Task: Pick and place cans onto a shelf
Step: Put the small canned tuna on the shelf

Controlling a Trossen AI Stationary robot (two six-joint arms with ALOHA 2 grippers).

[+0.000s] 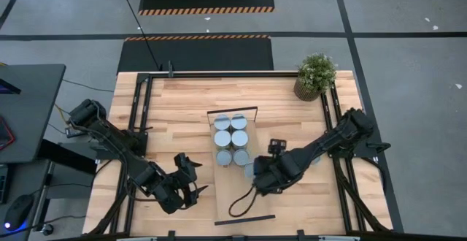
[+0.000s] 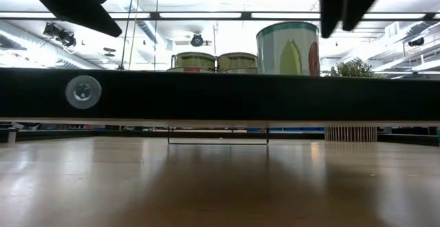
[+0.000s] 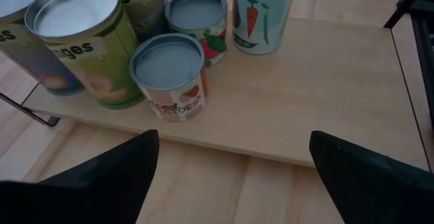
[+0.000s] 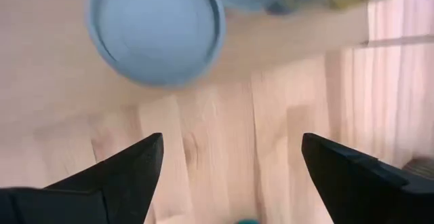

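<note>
The shelf (image 1: 255, 197), a long pale board with black end bars, lies on the table's middle. Several cans (image 1: 231, 139) stand upright in two rows on its far half. They also show in the left wrist view (image 3: 168, 75) and the low view (image 2: 289, 48). One more can (image 1: 250, 169) stands at the near end of the group, and its round top shows in the right wrist view (image 4: 156, 30). My right gripper (image 1: 255, 178) is open above the shelf, just beside this can, fingers pointing down (image 4: 230, 163). My left gripper (image 1: 197, 179) is open and empty, left of the shelf, facing the cans (image 3: 230, 163).
A potted plant (image 1: 315, 75) stands at the table's far right corner. Black frame rails (image 1: 139, 117) run along the left and right sides of the table. A dark cable loop (image 1: 241, 201) hangs over the shelf's near half. Bare board lies near the shelf's near end bar (image 1: 244, 220).
</note>
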